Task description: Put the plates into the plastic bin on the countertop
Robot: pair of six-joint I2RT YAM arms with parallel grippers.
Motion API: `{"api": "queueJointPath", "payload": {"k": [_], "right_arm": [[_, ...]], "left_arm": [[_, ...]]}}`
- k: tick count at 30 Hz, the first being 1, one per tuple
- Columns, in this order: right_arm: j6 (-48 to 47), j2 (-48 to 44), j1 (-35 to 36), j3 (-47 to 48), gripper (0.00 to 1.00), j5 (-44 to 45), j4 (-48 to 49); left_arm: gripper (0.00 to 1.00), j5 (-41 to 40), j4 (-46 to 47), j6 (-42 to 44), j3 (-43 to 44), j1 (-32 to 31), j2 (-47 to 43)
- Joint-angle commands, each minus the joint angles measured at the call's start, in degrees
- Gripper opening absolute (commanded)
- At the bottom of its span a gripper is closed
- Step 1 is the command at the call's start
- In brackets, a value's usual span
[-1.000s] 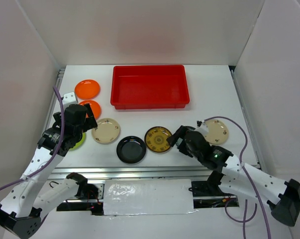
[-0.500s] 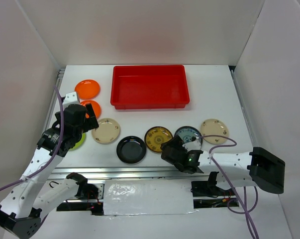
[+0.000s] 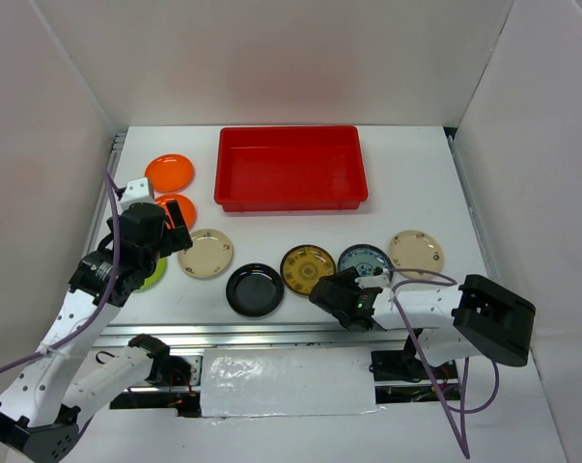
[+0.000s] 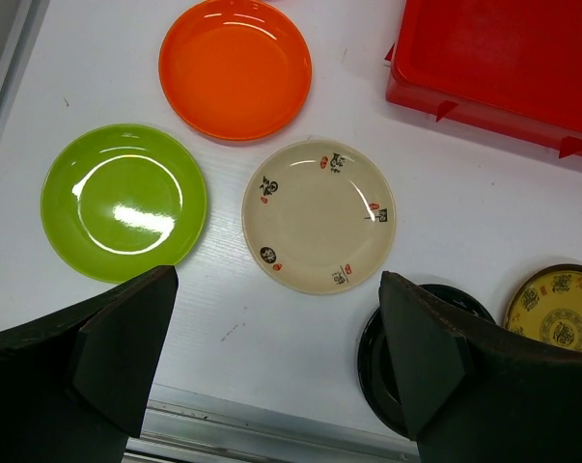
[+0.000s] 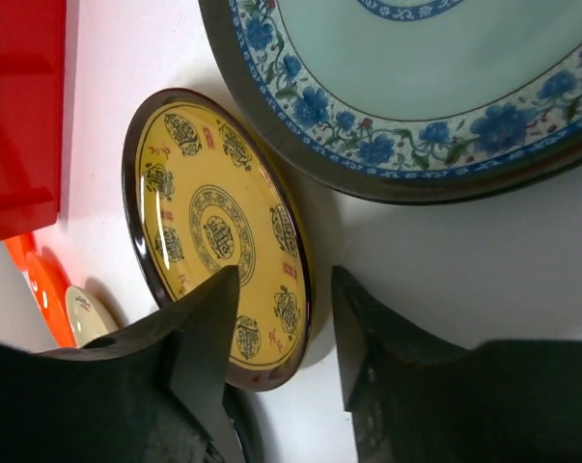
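Observation:
The red plastic bin (image 3: 291, 204) stands empty at the back of the white countertop (image 3: 406, 183). In front of it lie two orange plates (image 3: 169, 173), a lime green plate (image 4: 124, 201), a cream plate (image 3: 206, 253), a black plate (image 3: 254, 289), a yellow-brown patterned plate (image 3: 305, 267), a blue-white plate (image 3: 366, 260) and a second cream plate (image 3: 415, 253). My right gripper (image 5: 283, 280) is low, its jaws astride the yellow-brown plate's (image 5: 204, 212) near rim, with a gap still showing. My left gripper (image 4: 276, 289) hangs open above bare table between the lime, cream and black plates.
Metal rails (image 3: 112, 183) run along the table's left, right and front edges. White walls close in the sides and back. The right arm's cable (image 3: 435, 280) loops over the table near the right cream plate.
The right arm swung left from the right-hand plates and dropped to the yellow-brown plate's rim, uncovering the blue-white plate. Its jaws narrowed. The left arm barely moved.

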Motion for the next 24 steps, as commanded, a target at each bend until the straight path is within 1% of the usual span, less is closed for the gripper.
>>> {"api": "queueJointPath", "payload": {"k": [1,2,4,5,7,8,9,10,11,15,19,22,23,24], "right_arm": [[0.3,1.5,-0.8,-1.9,0.50,0.2,3.5],[0.0,1.9,-0.8,-2.0,0.43,0.0,4.4],[-0.2,2.3,-1.0,-2.1,0.36,-0.4,5.1],[0.0,2.7,-0.8,-2.1,0.27,-0.5,5.0],[0.7,3.1,-0.8,-2.2,0.24,-0.7,4.8],[0.9,3.2,-0.8,-2.3,0.16,-0.8,4.7],[1.6,3.2,-0.8,-2.3,0.13,-0.9,4.5],[2.0,3.1,-0.6,-2.4,0.08,-0.7,4.0],[2.4,2.5,-0.3,-2.4,0.00,-0.5,3.4],[5.0,0.2,1.3,-1.3,0.00,2.9,-0.2],[2.4,-4.7,1.5,1.0,0.00,7.9,-3.5],[-5.6,-8.4,0.7,3.6,0.00,10.2,-2.8],[-9.3,-11.2,0.6,4.1,0.00,10.3,-2.4],[-10.7,-12.5,0.7,4.7,0.00,10.5,-2.1]], "left_arm": [[0.99,0.5,1.9,1.4,-0.2,-0.2,-1.2],[0.99,0.4,1.9,1.4,-0.2,-0.2,-1.2],[0.99,0.5,1.9,1.5,-0.3,-0.2,-1.4],[0.99,0.3,1.9,1.4,-0.3,-0.2,-1.2],[0.99,0.3,1.9,1.5,-0.3,-0.2,-1.4],[0.99,0.4,2.0,1.4,-0.3,-0.2,-1.4],[0.99,0.5,2.0,1.5,-0.3,-0.2,-1.5],[0.99,0.4,2.0,1.5,-0.3,-0.2,-1.4],[0.99,0.4,2.0,1.5,-0.2,-0.2,-1.3],[0.99,0.6,2.0,1.6,-0.3,-0.2,-1.2],[0.99,0.9,2.2,1.6,-0.5,-0.2,-0.9],[0.99,0.9,2.3,1.7,-0.5,-0.2,-0.3],[0.99,1.0,2.3,1.6,-0.5,-0.2,0.0],[0.99,1.1,2.3,1.7,-0.4,-0.2,0.0]]}}
